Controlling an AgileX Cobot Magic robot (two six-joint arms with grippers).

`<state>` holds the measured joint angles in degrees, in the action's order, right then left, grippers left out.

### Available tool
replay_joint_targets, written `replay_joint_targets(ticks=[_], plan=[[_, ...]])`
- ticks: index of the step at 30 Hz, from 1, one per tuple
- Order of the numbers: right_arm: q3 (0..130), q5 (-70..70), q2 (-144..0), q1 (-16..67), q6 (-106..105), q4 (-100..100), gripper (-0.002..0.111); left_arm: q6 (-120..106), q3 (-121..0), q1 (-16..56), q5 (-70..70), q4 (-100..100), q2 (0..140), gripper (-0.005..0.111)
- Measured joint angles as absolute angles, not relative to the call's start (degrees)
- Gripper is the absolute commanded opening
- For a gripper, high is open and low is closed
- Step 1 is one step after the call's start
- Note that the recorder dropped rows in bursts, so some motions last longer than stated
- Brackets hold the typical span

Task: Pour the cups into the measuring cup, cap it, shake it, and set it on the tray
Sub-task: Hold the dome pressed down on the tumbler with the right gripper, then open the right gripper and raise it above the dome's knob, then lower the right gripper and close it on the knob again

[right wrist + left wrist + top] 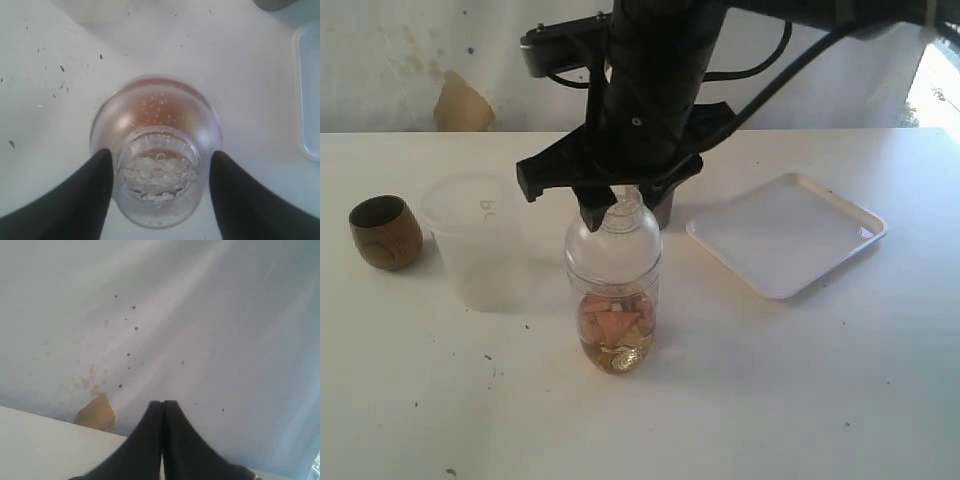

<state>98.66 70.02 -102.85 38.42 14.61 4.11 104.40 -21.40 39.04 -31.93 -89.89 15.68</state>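
right tool (160, 161) straddles measuring cup (155, 107)

My arm (655, 90) is bulky matte black, with a thin black cable (785, 85) looping off it and one pale screw (636, 122) in the housing. Both the left gripper (162, 407) and the right gripper (160, 160) end in smooth black fingers (85, 200), wedge-shaped and tapering to blunt tips.
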Motion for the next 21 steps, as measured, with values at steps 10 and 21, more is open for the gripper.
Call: replay_joint_targets(ticks=[10, 21], plan=[[103.06, 70.02, -103.20, 38.42, 12.63, 5.28, 0.054, 103.43, -21.40, 39.04, -31.57, -89.89, 15.68, 0.000], [104.94, 70.02, -99.14, 38.42, 8.39, -0.40, 0.000, 103.08, -21.40, 39.04, -31.57, -89.46, 15.68, 0.000]])
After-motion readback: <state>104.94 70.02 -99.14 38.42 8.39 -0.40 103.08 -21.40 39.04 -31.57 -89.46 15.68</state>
